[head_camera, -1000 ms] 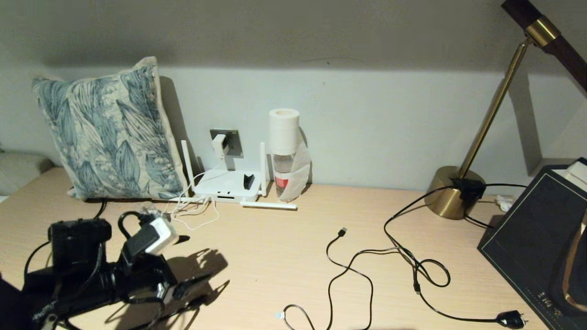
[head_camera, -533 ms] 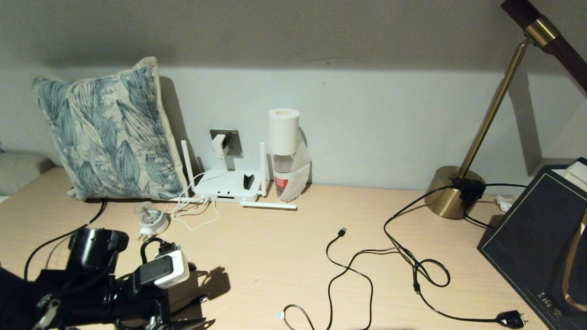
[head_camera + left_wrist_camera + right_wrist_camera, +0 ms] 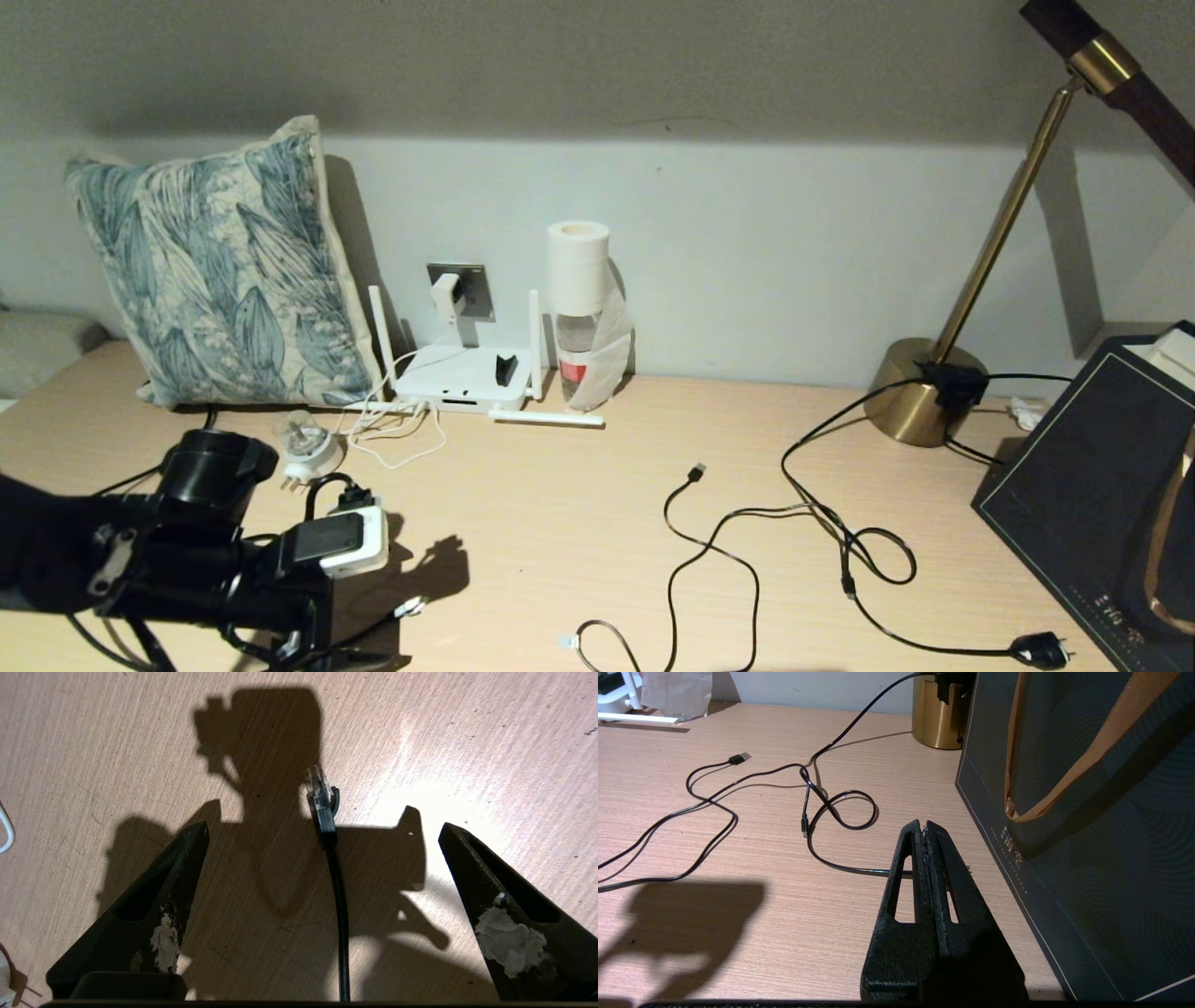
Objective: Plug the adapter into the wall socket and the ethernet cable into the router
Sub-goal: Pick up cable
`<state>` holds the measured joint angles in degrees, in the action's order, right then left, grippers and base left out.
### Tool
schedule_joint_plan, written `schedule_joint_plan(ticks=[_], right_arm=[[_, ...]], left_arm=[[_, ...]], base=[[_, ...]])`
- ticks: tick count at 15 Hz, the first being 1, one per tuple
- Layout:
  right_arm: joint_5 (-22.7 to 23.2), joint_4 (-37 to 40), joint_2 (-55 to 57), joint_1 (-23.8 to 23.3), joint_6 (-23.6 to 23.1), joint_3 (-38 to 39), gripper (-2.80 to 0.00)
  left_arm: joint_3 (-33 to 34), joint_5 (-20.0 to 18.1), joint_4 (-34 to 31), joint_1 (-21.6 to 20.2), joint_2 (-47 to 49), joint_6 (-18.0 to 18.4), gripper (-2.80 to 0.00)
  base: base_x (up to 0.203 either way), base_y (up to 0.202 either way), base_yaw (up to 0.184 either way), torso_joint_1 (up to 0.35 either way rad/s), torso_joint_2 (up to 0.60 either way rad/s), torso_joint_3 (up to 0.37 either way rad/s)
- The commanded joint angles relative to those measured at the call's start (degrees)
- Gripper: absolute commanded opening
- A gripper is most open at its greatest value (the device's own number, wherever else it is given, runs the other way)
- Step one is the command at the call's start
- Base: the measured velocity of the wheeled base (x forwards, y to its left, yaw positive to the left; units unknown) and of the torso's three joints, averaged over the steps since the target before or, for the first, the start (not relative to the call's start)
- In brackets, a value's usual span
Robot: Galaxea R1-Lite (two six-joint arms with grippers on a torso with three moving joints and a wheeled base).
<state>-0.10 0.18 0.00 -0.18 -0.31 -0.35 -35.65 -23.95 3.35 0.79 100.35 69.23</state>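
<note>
The white adapter [image 3: 446, 297] sits plugged into the grey wall socket [image 3: 476, 283] above the white router [image 3: 460, 375]. My left arm [image 3: 215, 560] hangs low over the table's front left. Its gripper [image 3: 322, 828] is open and points down at the wood. The black ethernet cable [image 3: 338, 891] lies on the table between the fingers, touching neither. Its clear connector [image 3: 318, 794] [image 3: 408, 609] lies just beyond the tips. My right gripper [image 3: 923, 823] is shut on nothing, well above the table beside a dark bag, out of the head view.
A round travel plug [image 3: 303, 453] lies behind the left arm, and a pillow [image 3: 224, 271] leans on the wall. A bottle [image 3: 579, 322] stands by the router. A thin USB cable [image 3: 695, 472] and a black plug cord [image 3: 1041, 649] sprawl mid-table near the lamp base [image 3: 920, 392] and the dark bag [image 3: 1092, 485].
My left arm has drawn back toward the table's front edge and tipped down over the ethernet cable end, uncovering the travel plug. Nothing else has moved.
</note>
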Motion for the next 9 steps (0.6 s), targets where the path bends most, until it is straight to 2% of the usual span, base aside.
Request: schedule_joint_plan(ticks=[1, 9], right_arm=[[0.01, -0.01, 0.06, -0.02, -0.07, 0.0, -2.8], [0.01, -0.01, 0.0, -0.02, -0.05, 0.0, -2.8]], left_arm=[[-0.55, 0.11, 0.1, 0.0, 2.25, 0.27, 0.0], [-1.35, 0.04, 0.4, -0.09, 5.09, -0.84, 0.0]], base=[[0.0, 0.0, 0.0, 0.0, 0.0, 0.0], [0.0, 0.0, 0.0, 0.0, 0.0, 0.0]])
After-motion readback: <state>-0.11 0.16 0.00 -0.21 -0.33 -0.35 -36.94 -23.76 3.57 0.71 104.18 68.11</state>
